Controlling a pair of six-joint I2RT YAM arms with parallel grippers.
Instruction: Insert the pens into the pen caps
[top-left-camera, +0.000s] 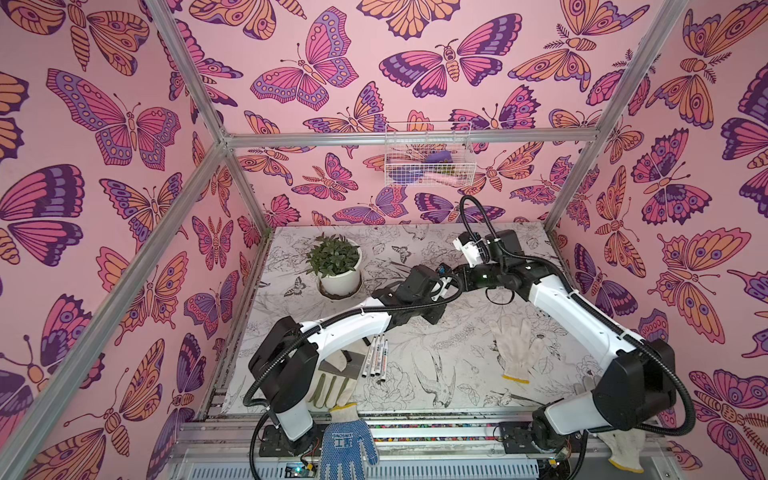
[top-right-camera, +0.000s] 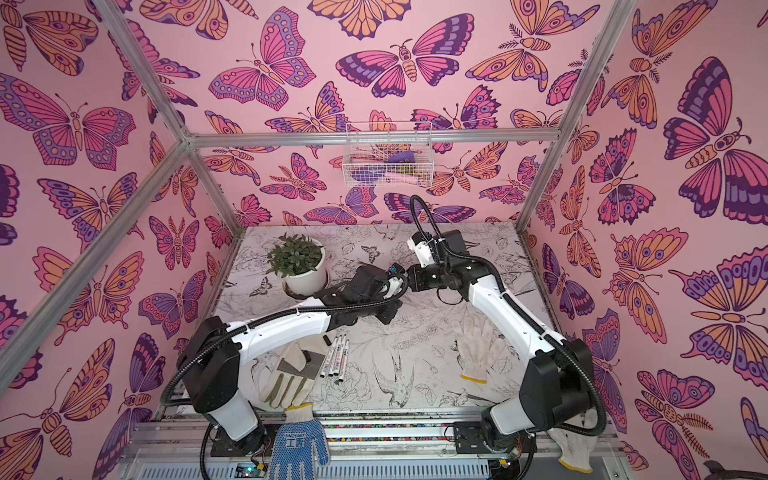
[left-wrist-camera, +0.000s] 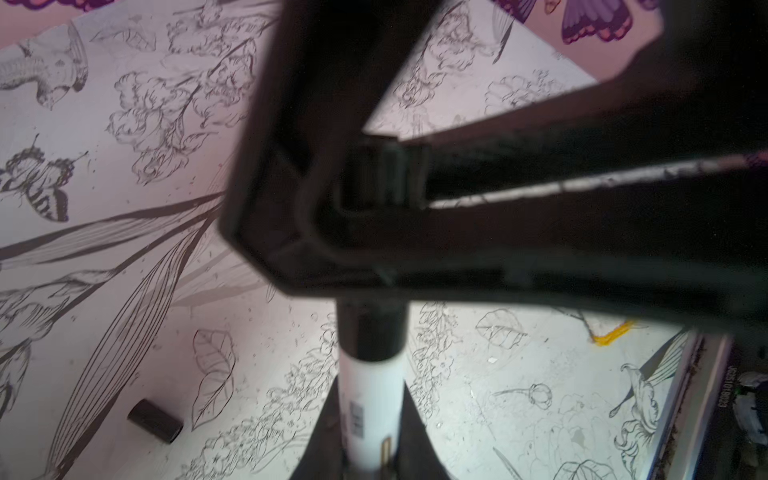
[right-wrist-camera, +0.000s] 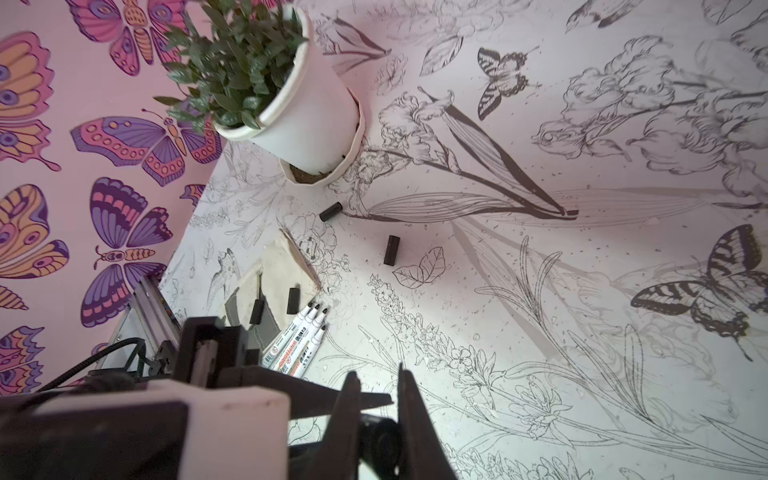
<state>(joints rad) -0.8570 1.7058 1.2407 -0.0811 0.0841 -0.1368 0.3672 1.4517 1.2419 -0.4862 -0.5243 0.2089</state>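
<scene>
Operator: Pen (left-wrist-camera: 370, 399) is meeting pen cap (right-wrist-camera: 380, 436) in mid-air over the table (top-left-camera: 457, 332); I'm gripping the pen in the left gripper (left-wrist-camera: 369, 384), the cap in the right gripper (right-wrist-camera: 377, 372).
Desk: Tip?
Operator: I'm aligning axes, pushing straight, gently.

I'm holding both arms out over the table, their wrists meeting just right of the potted plant (top-left-camera: 334, 259), level with its pot. The left arm (top-left-camera: 345, 328) is lying long and low toward that spot. The right arm (top-left-camera: 569, 307) is sitting folded at the elbow, forearm angling back toward the plant. The left gripper (left-wrist-camera: 368, 392) is clamping a pen (left-wrist-camera: 374, 370) by its barrel. The right gripper (right-wrist-camera: 377, 386) is pinching a cap (right-wrist-camera: 380, 436), its fingers crossing the pen's line.
</scene>
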